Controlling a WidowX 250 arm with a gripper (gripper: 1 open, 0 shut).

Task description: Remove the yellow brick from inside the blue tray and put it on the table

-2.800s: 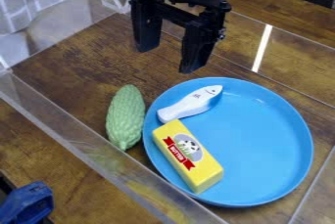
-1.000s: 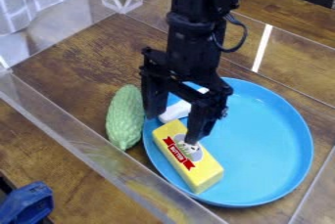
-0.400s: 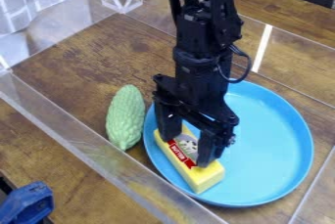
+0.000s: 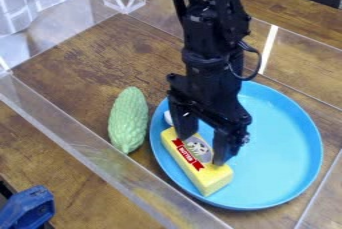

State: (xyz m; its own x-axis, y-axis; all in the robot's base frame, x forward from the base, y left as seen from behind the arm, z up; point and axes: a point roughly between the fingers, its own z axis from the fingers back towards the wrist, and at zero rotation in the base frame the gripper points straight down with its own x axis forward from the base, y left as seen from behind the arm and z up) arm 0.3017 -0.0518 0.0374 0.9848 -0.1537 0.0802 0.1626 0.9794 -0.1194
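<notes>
We are holding our 1 black gripper wide open, its 2 fingers reaching down around the yellow brick. The brick is lying inside the blue tray, near the rim facing the surface's clear wall; we are perhaps touching it, though our fingers are hiding the contact. 1 green vegetable is resting just beside the tray.

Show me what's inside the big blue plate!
The blue plate holds a yellow brick with a red-edged label. The black gripper covers part of it and most of something white.
</notes>
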